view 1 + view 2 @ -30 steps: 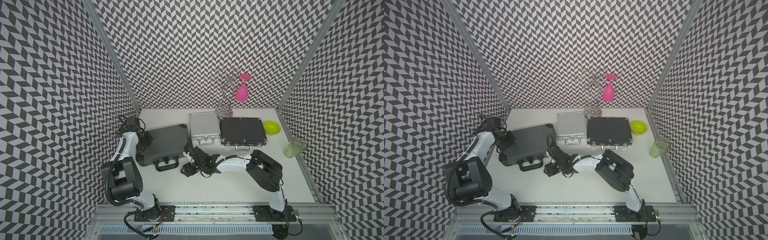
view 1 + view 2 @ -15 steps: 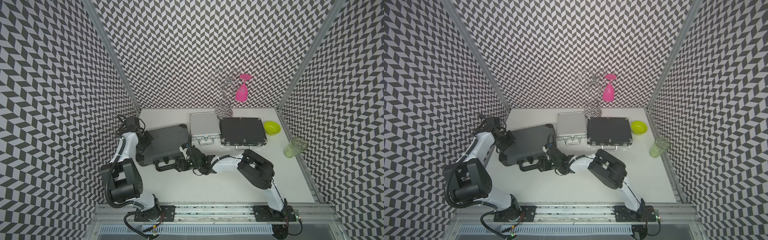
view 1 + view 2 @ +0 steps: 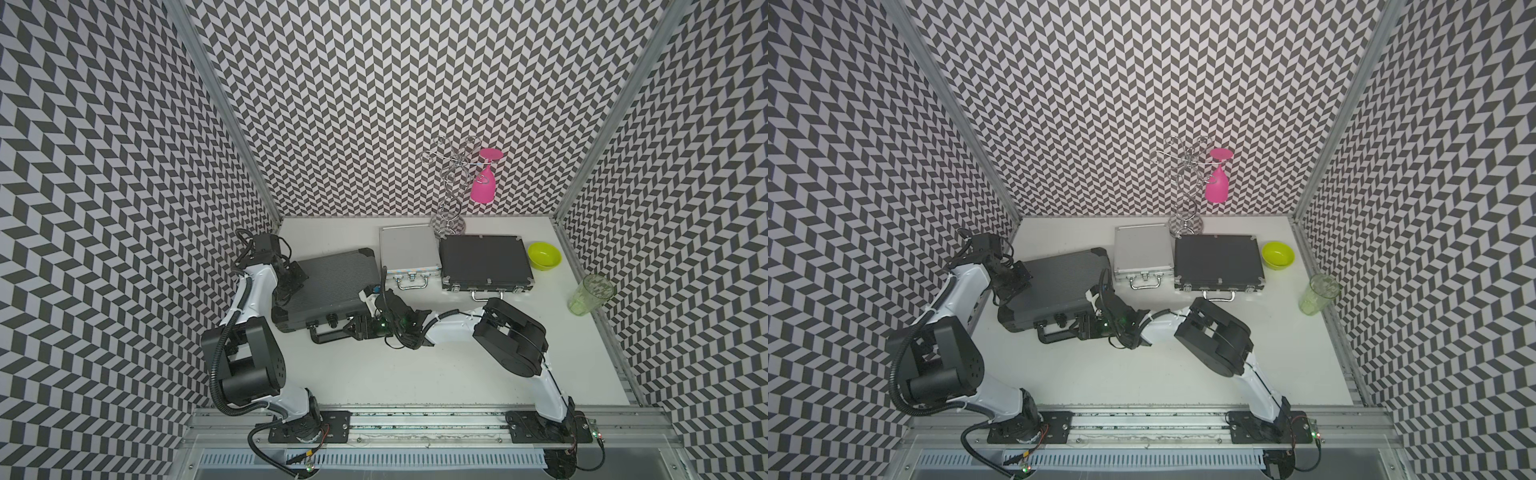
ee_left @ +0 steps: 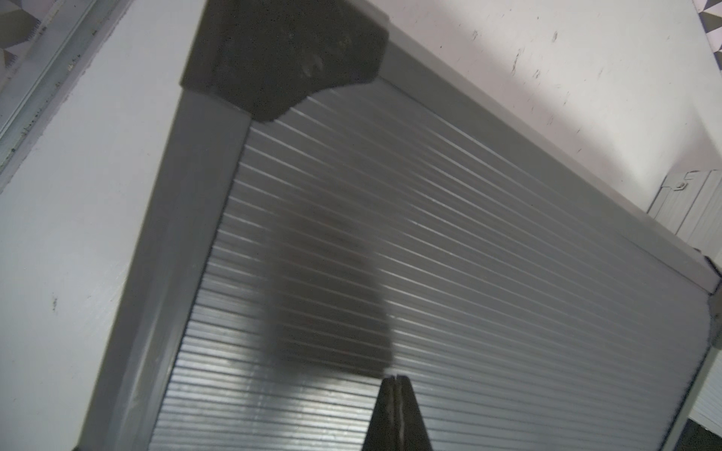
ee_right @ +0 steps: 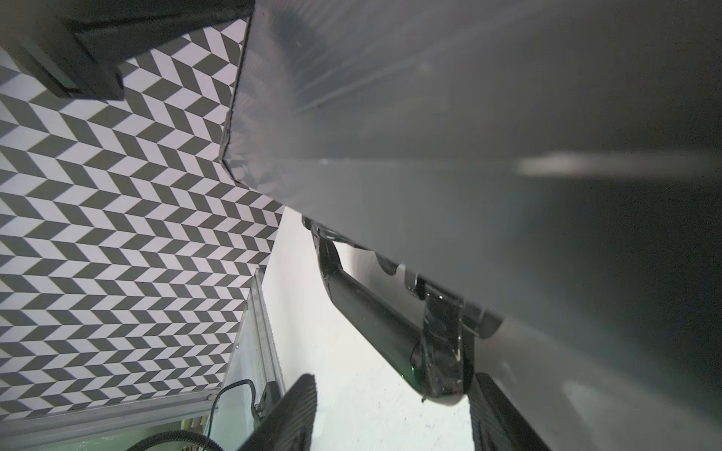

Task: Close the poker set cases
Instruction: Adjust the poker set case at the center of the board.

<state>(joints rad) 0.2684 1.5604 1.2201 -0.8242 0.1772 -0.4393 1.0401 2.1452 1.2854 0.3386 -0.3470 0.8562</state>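
Silver case (image 3: 409,251) beside the ribbed case (image 3: 332,278), green bowl (image 3: 544,255) well apart

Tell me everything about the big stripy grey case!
The dark grey case lies flat on the white table, slightly askew. Its ribbed lid is down and looks like metal, with black corner caps and a black handle in front. The shut left hand is over the lid; the open right hand is at the handle.
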